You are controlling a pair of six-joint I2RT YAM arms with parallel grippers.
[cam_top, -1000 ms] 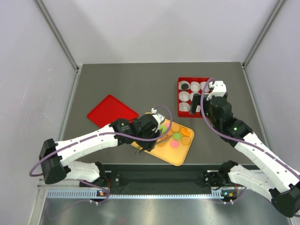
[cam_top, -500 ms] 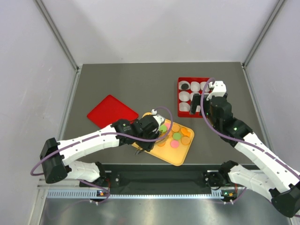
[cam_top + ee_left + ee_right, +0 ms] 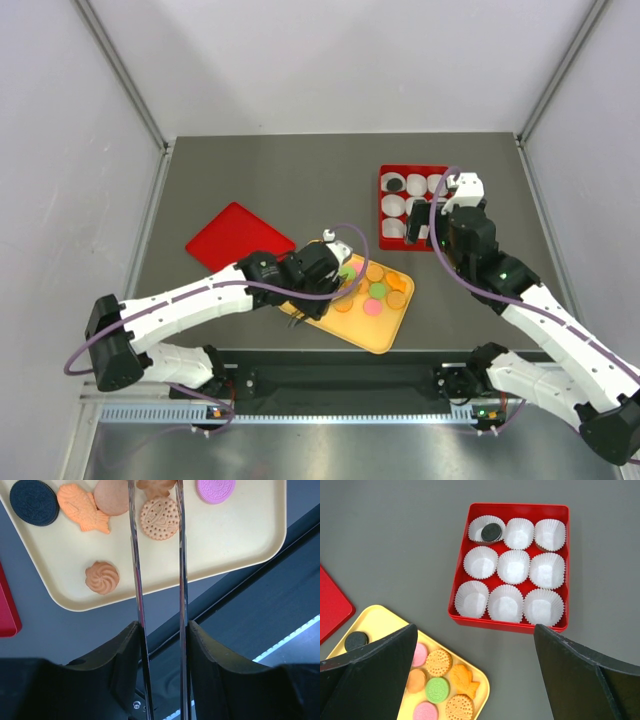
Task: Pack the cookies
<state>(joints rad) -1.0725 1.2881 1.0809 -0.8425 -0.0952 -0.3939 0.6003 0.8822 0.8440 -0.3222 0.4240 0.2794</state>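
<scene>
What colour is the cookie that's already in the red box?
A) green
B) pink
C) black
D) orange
C: the only cookie in the red box is black, sitting in a corner cup.

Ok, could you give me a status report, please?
Right hand open above red box. Left hand over yellow tray, grip unclear. One black cookie boxed. Nothing blocking.

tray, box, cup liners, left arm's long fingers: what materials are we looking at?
Tray: looks like matte pale-yellow plastic, with a moulded rounded rim.
Red box: probably smooth plastic, uniform colour, slight sheen.
Cups: likely thin white paper, with pleated fluted walls.
Left gripper fingers: bare polished metal, thin reflective blades.
</scene>
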